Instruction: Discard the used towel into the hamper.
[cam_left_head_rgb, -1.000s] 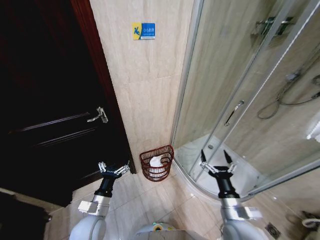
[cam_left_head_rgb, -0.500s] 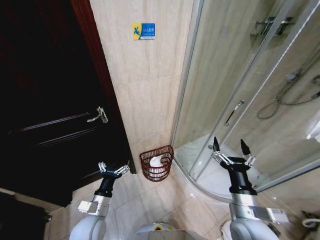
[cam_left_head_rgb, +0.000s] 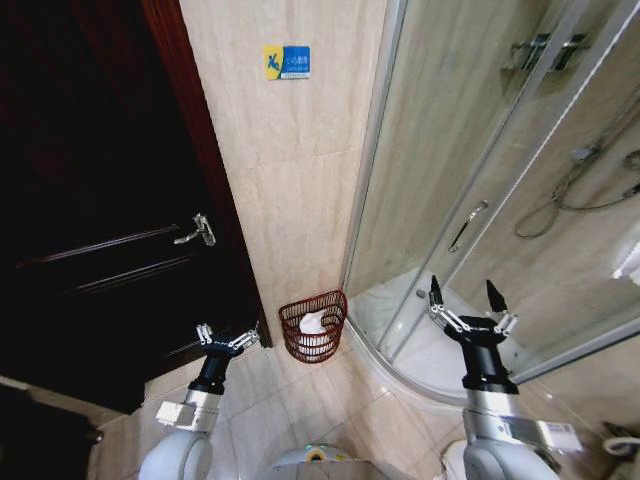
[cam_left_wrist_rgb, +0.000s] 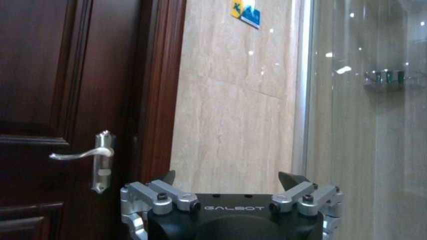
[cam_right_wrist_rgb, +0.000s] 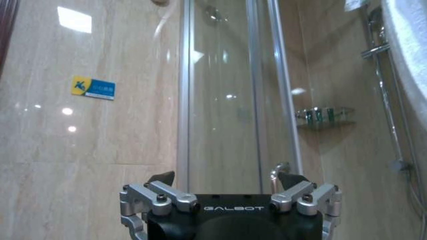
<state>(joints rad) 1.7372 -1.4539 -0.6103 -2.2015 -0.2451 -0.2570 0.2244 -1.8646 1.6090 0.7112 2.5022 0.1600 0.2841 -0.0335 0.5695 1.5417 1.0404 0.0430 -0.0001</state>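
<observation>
The hamper, a small dark reddish-brown wire basket, stands on the floor against the tiled wall between the door and the shower. A white towel lies crumpled inside it. My left gripper is open and holds nothing, low to the left of the hamper near the door's base. My right gripper is open and holds nothing, raised to the right of the hamper in front of the shower glass. The wrist views show each gripper's open fingers pointing at the wall.
A dark wooden door with a silver lever handle is on the left. A curved glass shower enclosure with a raised white base takes up the right. A blue and yellow sign hangs on the beige tile wall.
My right gripper rose and swung to the right, away from the hamper, staying open. The left arm, the hamper and the towel have not moved.
</observation>
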